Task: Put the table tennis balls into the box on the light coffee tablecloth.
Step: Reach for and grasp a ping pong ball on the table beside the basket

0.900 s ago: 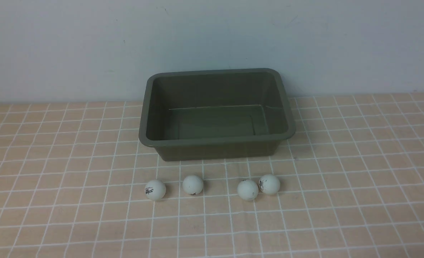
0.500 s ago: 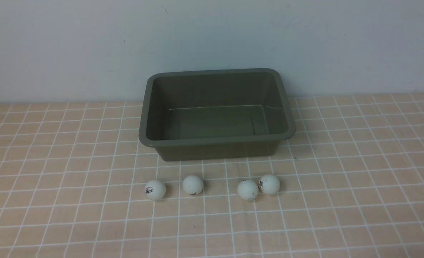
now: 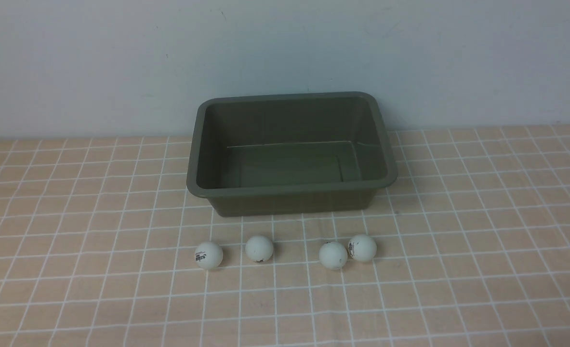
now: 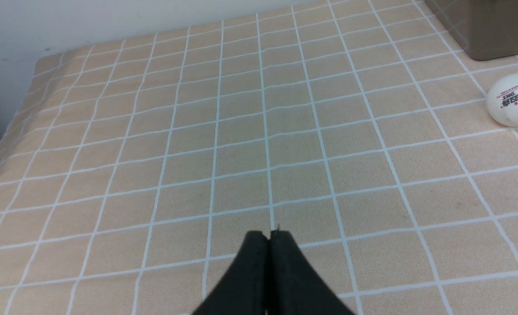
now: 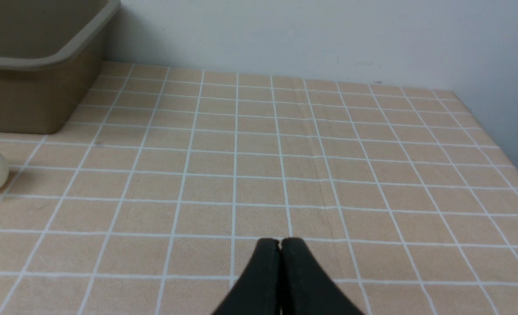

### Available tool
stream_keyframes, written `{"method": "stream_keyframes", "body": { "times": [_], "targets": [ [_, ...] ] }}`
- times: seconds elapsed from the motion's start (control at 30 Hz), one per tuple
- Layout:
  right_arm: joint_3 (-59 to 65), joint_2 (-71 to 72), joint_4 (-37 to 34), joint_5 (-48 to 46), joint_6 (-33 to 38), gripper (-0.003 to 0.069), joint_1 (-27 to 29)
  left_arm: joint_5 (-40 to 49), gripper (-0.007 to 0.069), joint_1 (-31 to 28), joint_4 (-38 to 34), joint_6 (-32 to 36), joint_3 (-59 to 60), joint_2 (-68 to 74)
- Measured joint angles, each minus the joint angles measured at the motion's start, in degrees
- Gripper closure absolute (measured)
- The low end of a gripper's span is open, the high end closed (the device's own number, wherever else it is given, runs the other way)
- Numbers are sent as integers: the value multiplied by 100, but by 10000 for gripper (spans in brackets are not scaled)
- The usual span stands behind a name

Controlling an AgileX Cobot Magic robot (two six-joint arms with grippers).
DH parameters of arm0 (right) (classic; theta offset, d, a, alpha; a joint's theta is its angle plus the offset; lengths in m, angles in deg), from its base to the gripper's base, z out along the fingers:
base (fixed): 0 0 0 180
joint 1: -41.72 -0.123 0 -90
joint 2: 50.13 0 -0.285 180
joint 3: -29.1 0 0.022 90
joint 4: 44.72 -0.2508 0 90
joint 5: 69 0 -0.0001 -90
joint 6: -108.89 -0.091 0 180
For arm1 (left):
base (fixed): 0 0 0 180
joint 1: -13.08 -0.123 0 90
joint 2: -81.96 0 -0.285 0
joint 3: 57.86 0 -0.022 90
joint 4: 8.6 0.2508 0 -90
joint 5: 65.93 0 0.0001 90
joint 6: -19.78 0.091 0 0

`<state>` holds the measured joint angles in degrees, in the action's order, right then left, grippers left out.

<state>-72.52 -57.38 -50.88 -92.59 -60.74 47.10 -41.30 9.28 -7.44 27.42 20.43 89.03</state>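
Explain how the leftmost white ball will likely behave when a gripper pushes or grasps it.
The leftmost ball is a sphere lying free on the flat tablecloth, so a nudge would probably send it rolling. Its round surface may slip from closing jaws unless gripped centrally. As a table tennis ball, probably very light.

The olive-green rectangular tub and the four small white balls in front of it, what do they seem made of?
The olive-green rectangular tub looks like moulded plastic: smooth, faintly shiny walls, rounded corners, a flared rim. The four small white balls look like matte plastic, though that is less certain: even, dull surfaces with small black printed marks.
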Motion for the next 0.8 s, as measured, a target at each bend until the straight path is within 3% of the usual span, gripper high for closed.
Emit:
{"method": "stream_keyframes", "body": {
  "times": [0.57, 0.8],
  "targets": [
    [0, 0, 0, 5, -5, 677, 0, 0, 693, 0, 0, 0, 0, 0],
    [-385, 0, -314, -107, -131, 677, 0, 0, 693, 0, 0, 0, 0, 0]
  ]
}}
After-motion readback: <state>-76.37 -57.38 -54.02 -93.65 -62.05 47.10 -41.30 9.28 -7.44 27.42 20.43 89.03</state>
